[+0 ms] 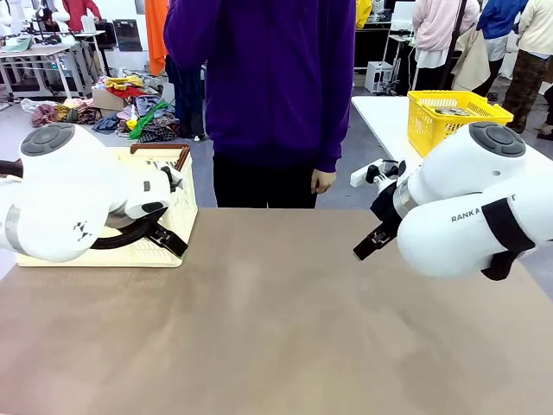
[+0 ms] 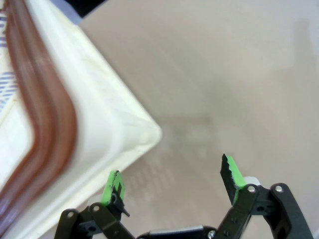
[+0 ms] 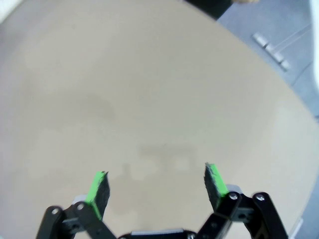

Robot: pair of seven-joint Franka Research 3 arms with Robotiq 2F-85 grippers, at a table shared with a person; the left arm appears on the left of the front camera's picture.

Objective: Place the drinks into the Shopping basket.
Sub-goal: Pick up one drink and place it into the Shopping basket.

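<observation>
The left arm's white bulk hides most of the Shopping basket (image 1: pixel 184 212). Only its near right corner, part of its cream wall and a stretch of reddish-brown rim are in sight, and its inside is covered. In the left wrist view the basket (image 2: pixel 99 99) is smeared with blur and cut off at the picture's edge.

The basket sits at the table's (image 1: pixel 276 328) far left. From its right wall the tan top runs bare to the right arm, and bare toward the near edge too. A person (image 1: pixel 259 86) in purple stands beyond the far edge, right of the basket.

The left gripper (image 2: pixel 172 181) is spread wide and holds nothing. One pad lies across the basket's corner, but contact cannot be judged. The right gripper (image 3: pixel 157 184), well right of the basket, is also spread wide and holds nothing above bare tabletop.
</observation>
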